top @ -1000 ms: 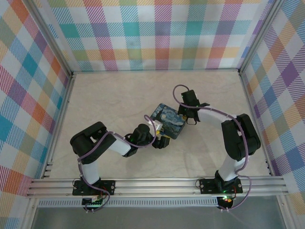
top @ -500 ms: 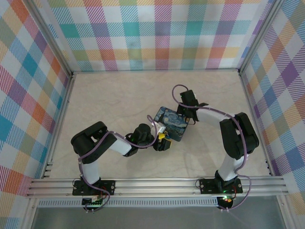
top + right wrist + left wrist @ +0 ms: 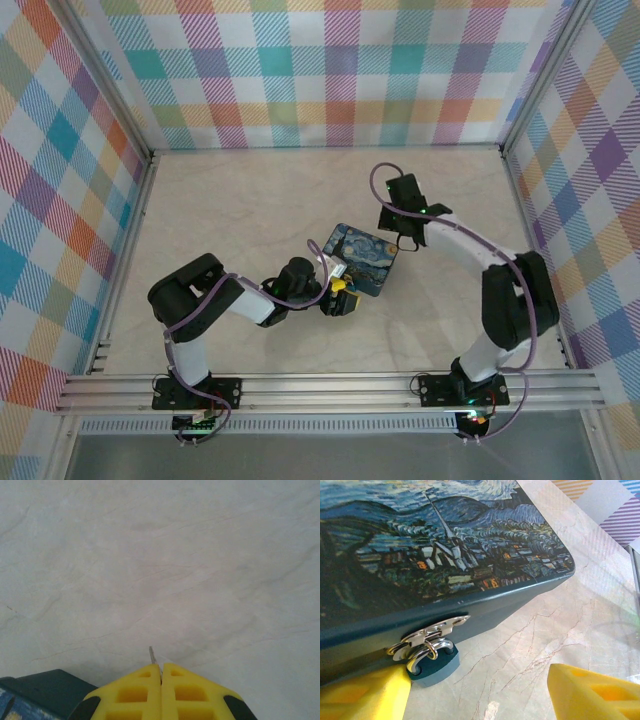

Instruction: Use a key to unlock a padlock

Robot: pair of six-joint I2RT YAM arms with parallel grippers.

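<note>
A dark box with a Starry Night lid (image 3: 362,260) (image 3: 445,555) lies mid-table. A small teal padlock (image 3: 434,663) hangs by its silver shackle from the metal hasp (image 3: 427,634) on the box's front wall. My left gripper (image 3: 480,700) (image 3: 340,296) is open and low in front of that wall; its left yellow finger (image 3: 365,695) touches the padlock's side, and the right finger stands far off. My right gripper (image 3: 161,669) (image 3: 404,238) is shut on the key (image 3: 152,655), whose thin metal tip pokes out above the table, just past the box's far corner (image 3: 45,686).
The marble tabletop (image 3: 250,200) is ringed by plaid walls with metal corner posts (image 3: 150,155). An aluminium rail (image 3: 330,385) runs along the near edge by the arm bases. Open floor lies behind and to the left of the box.
The right arm has swung up and to the right, away from the box's far corner, still holding the key. The box shifted slightly at first. The left gripper barely moved.
</note>
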